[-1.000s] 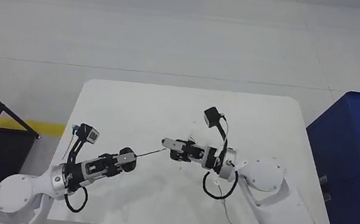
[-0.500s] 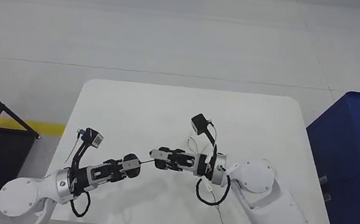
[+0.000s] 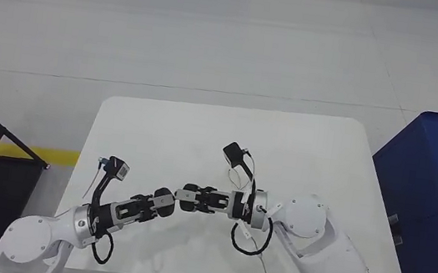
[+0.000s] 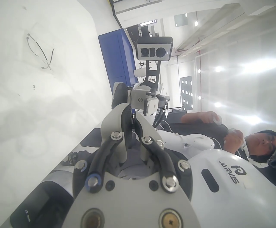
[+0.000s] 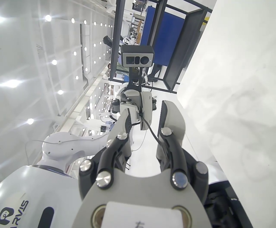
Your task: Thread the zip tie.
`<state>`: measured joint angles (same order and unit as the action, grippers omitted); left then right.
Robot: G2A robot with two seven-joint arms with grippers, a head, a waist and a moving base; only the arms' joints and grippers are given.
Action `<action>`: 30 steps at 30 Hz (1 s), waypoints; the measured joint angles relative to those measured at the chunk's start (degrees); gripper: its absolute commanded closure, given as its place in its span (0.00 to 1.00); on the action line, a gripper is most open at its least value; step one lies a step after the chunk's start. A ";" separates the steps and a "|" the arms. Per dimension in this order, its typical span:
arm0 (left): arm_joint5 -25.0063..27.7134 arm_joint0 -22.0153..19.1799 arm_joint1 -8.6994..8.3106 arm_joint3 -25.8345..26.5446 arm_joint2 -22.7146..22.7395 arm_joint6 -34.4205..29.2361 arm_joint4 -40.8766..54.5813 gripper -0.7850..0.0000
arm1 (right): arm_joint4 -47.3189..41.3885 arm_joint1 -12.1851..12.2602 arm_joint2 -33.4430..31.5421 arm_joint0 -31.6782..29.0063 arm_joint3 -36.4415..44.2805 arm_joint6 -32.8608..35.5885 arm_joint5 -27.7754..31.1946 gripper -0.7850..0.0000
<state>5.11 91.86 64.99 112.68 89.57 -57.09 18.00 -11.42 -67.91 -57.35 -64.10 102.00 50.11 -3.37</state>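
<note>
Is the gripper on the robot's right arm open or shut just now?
Open: its wrist view shows the right gripper with fingers well apart, the thin black zip tie passing through the gap.

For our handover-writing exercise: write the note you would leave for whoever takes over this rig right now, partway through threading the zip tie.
Left tool: shut on one end of the zip tie, held above the table.
Right tool: open, tip to tip with the left tool. The strap runs between its fingers, close to one inner side.
Done: the tie is off the table and the tools are lined up.
Left: no closed loop is visible, and the head cannot be made out. The next step is probably to grip the free end and feed it through.
</note>
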 measured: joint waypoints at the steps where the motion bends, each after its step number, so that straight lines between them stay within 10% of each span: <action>1: 0.01 0.02 -0.04 0.00 -0.01 0.05 0.04 1.00 | 0.08 0.01 -0.01 -0.04 0.02 -0.02 0.05 0.73; 8: -0.07 -0.02 -0.33 -0.15 -0.33 0.33 0.34 1.00 | 0.36 0.07 0.18 -0.36 0.27 -0.01 0.54 1.00; 18: 0.38 0.23 -0.73 0.01 -0.67 1.10 0.61 1.00 | 0.54 0.15 0.42 -0.62 0.35 0.20 0.91 1.00; 20: 0.42 0.37 -0.80 0.11 -0.61 1.27 0.77 0.00 | 0.45 0.15 0.40 -0.61 0.35 0.16 0.96 1.00; 30: 1.64 0.94 -1.06 0.06 2.20 2.60 7.75 0.00 | -4.34 0.56 -4.36 -1.72 -0.30 -2.43 1.54 1.00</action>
<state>6.75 92.79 63.93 112.74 91.77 -54.49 25.74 -15.77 -67.36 -61.71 -65.82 101.70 47.67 -1.83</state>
